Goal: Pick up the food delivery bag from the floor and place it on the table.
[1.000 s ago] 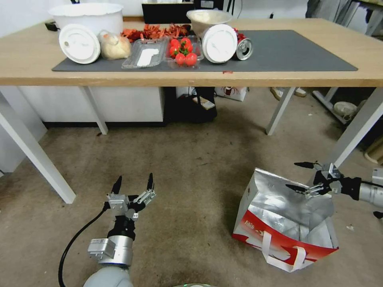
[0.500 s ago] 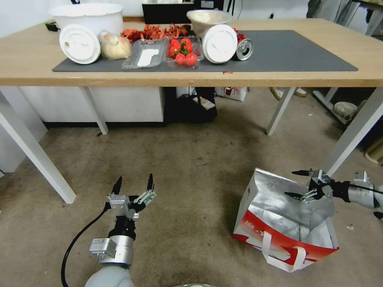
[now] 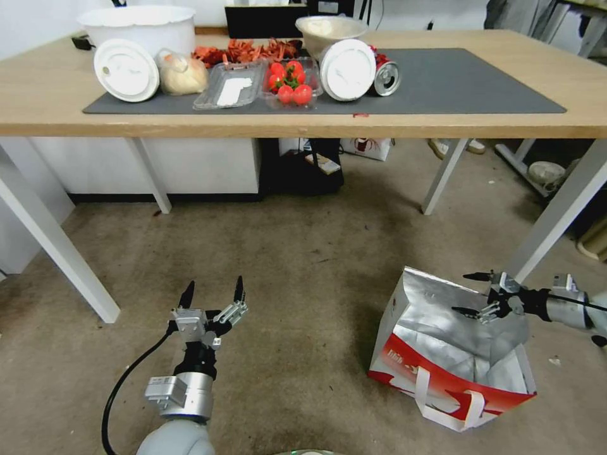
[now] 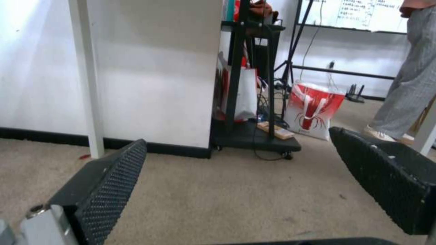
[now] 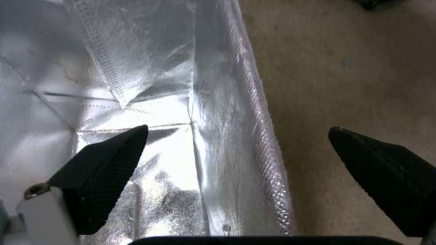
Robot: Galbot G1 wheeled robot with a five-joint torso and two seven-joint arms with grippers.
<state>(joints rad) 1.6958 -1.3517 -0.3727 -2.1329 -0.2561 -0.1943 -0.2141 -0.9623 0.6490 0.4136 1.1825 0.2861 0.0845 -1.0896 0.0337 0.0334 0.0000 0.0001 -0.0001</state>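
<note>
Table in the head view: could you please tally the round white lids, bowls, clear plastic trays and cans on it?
Round white lids: 2
Bowls: 2
Clear plastic trays: 2
Cans: 1
Total: 7

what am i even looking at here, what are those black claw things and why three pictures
It is a wheeled robot with two arms; the black claws are its grippers. The wide picture comes from a camera on its head, the other two from cameras on its wrists.

The right gripper hangs open at the far rim of the large boxy white and red paper food delivery bag with silver foil lining, one finger inside and one outside. The bag stands on the brownish-grey floor; nothing is held.

The left gripper waits open above the floor.

The long light-wood table carries white plastic tubs, round white lids, a clear tray of red tomatoes and a silver can.
</note>
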